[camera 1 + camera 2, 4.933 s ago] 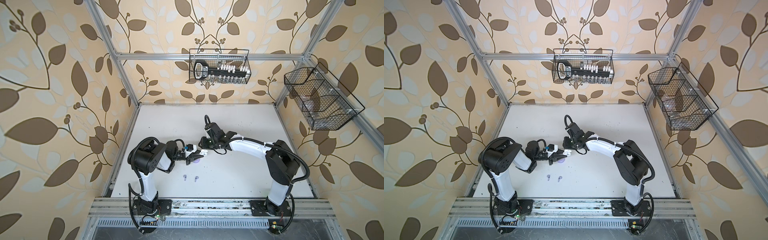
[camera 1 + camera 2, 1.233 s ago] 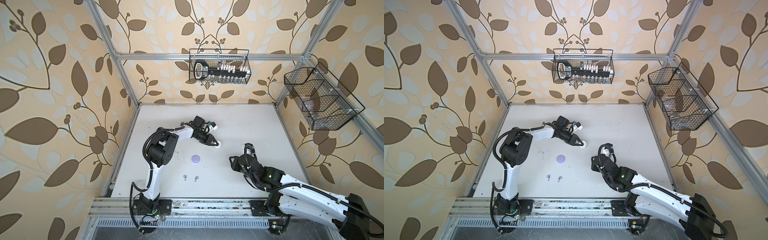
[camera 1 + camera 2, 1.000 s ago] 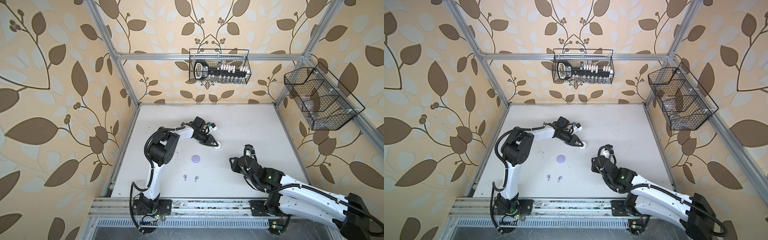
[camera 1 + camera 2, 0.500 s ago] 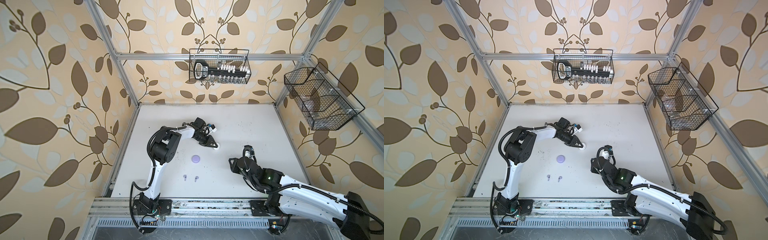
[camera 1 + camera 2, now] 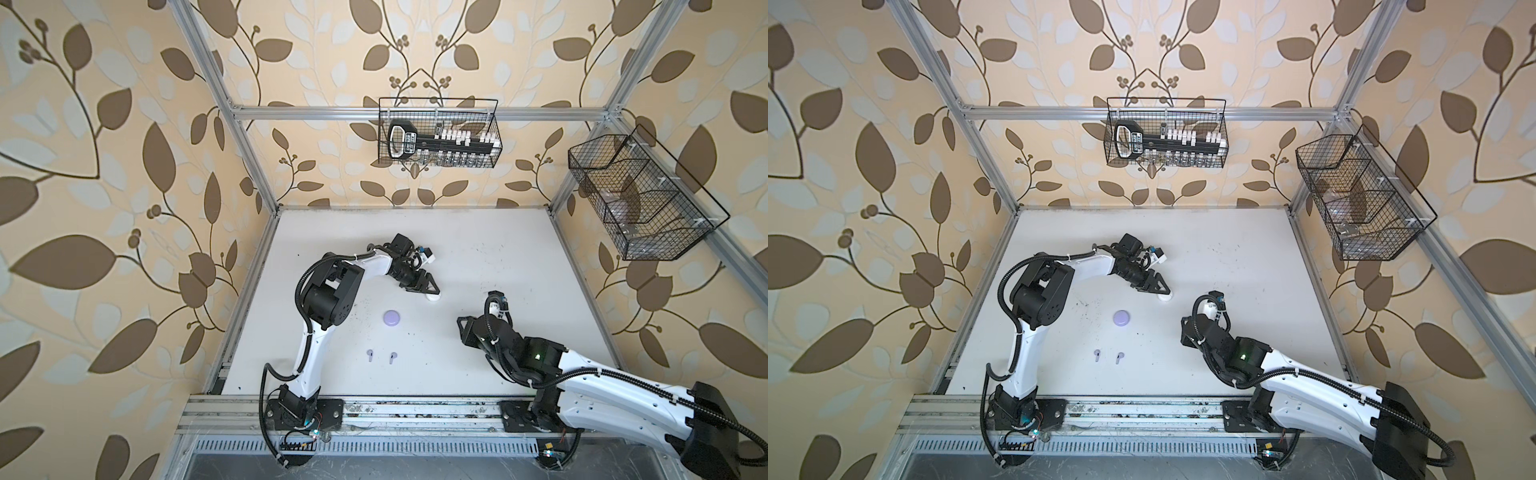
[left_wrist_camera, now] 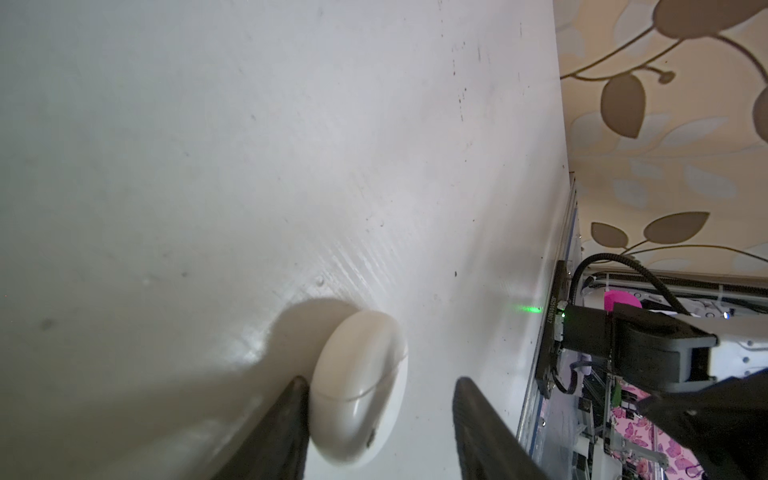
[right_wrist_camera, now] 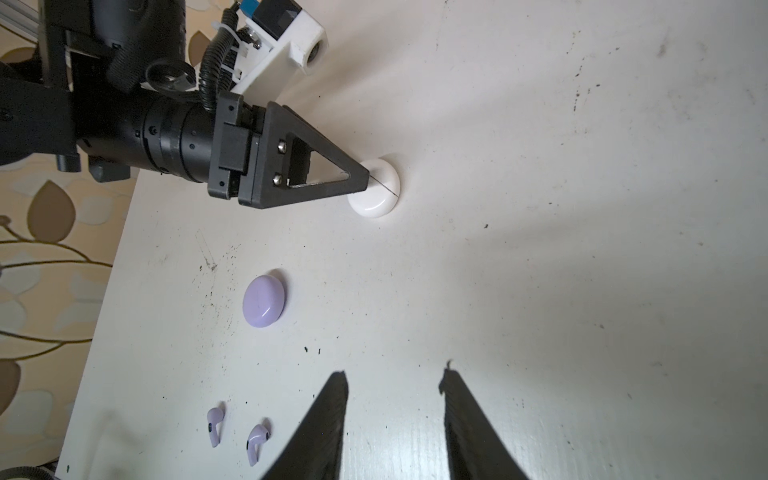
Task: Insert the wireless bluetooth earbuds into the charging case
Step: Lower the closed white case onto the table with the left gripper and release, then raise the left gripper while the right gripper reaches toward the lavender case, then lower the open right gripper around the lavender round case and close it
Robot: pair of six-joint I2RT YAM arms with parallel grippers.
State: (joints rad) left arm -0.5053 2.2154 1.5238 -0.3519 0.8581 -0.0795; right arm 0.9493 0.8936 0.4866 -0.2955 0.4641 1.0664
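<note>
Lavender earbuds (image 7: 216, 424) lie well to the left of our right gripper (image 7: 392, 374), its jaws spread and empty; our left wrist view misses them, showing instead our left gripper (image 6: 379, 380) spread, one finger (image 6: 286, 415) touching the white case (image 6: 357, 365).

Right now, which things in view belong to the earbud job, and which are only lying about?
For the job:
- two lavender earbuds
- lavender case
- white case

Lying about:
- wire basket on the back wall, with its black tool
- wire basket on the side wall
</note>
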